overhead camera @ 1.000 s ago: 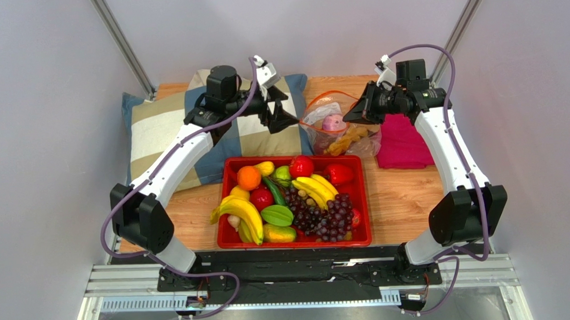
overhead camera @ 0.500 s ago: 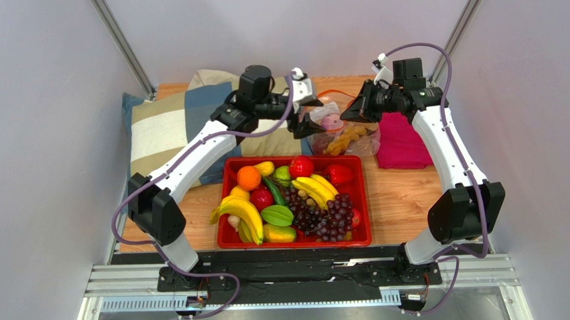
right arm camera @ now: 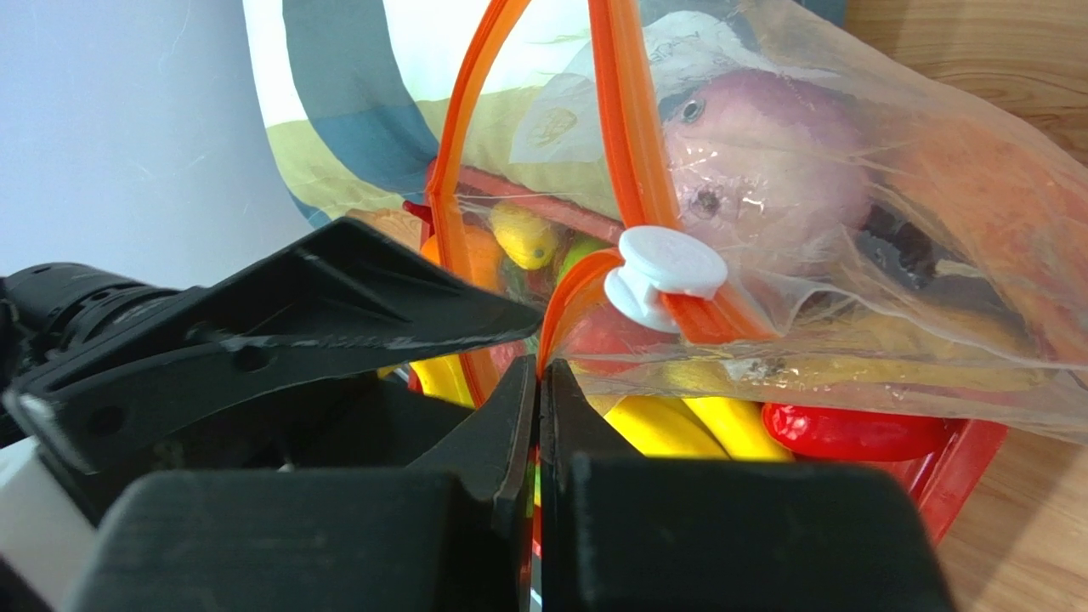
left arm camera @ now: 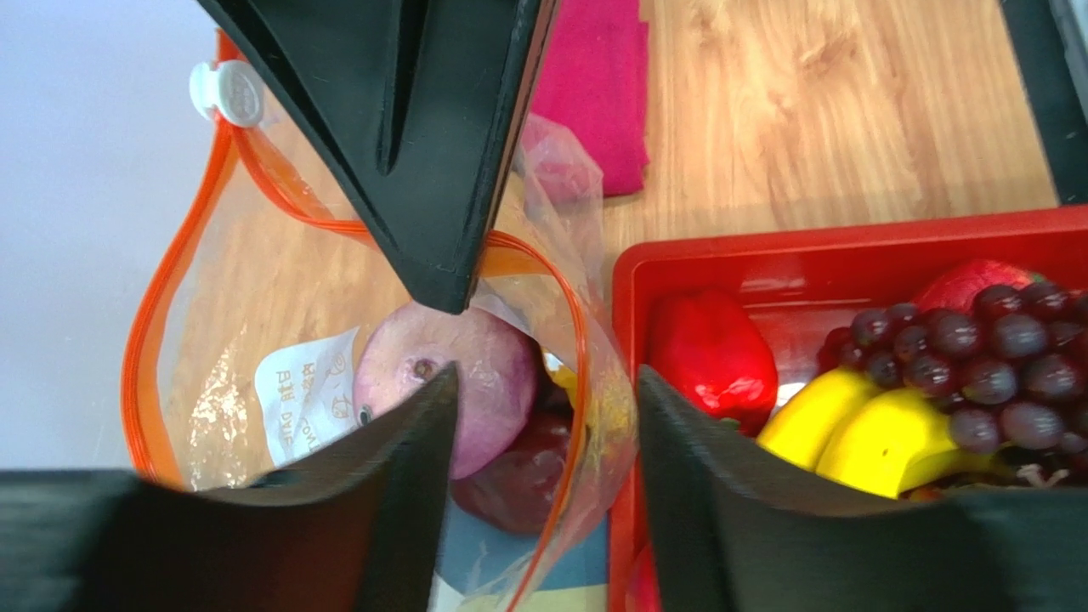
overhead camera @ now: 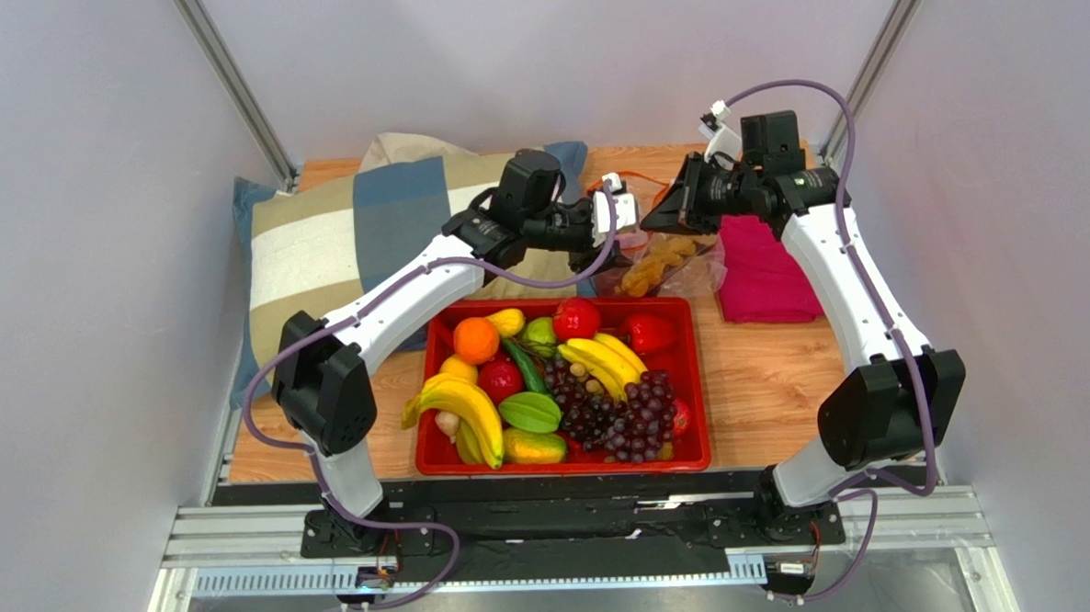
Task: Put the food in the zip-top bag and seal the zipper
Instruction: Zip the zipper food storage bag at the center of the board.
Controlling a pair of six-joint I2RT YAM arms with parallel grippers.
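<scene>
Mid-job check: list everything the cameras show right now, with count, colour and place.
zip-top bag: one, clear, far side of the table, between pillow and cloth, mouth open
zipper: one, orange strip around the bag mouth
slider: one, white, on the zipper
onion ball: one, pink-purple, inside the bag
maroon piece: one, dark, inside the bag beside the ball
tray: one, red, table centre
toy fruit: many, mixed colours, filling the tray
pillow: one, blue, cream and olive check, far left
cloth: one, magenta, folded, far right
table: one, wood
left claw: black, open, straddling the bag's rim
right claw: black, shut on the zipper
</scene>
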